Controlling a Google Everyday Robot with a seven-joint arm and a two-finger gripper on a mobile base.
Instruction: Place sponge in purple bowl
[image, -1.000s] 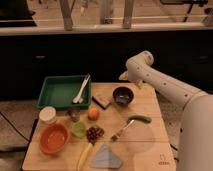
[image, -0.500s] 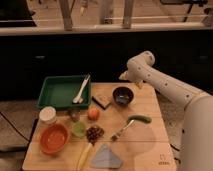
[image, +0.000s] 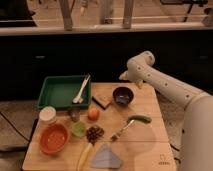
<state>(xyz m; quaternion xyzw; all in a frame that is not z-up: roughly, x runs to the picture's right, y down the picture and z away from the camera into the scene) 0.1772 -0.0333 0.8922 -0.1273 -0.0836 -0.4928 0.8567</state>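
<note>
The purple bowl (image: 123, 95) stands on the wooden table (image: 150, 150), right of the middle and toward the back. A small grey patch inside it looks like a reflection (image: 121, 100), and the bowl looks empty. My gripper (image: 126, 76) is at the end of the white arm (image: 165, 87) that reaches in from the right. It hangs just above and behind the bowl's far rim, apart from it. Nothing shows in the gripper.
A green tray (image: 56, 92) with a white spoon (image: 81, 90) is at the back left. A tan-and-dark pad (image: 101, 101) lies left of the bowl. In front are an orange fruit (image: 93, 114), orange bowl (image: 53, 138), green cup (image: 78, 129), pale metal utensil, green cucumber (image: 131, 125) and grey-blue cloth (image: 106, 157).
The arm's end has not moved. The things on the table have not moved.
</note>
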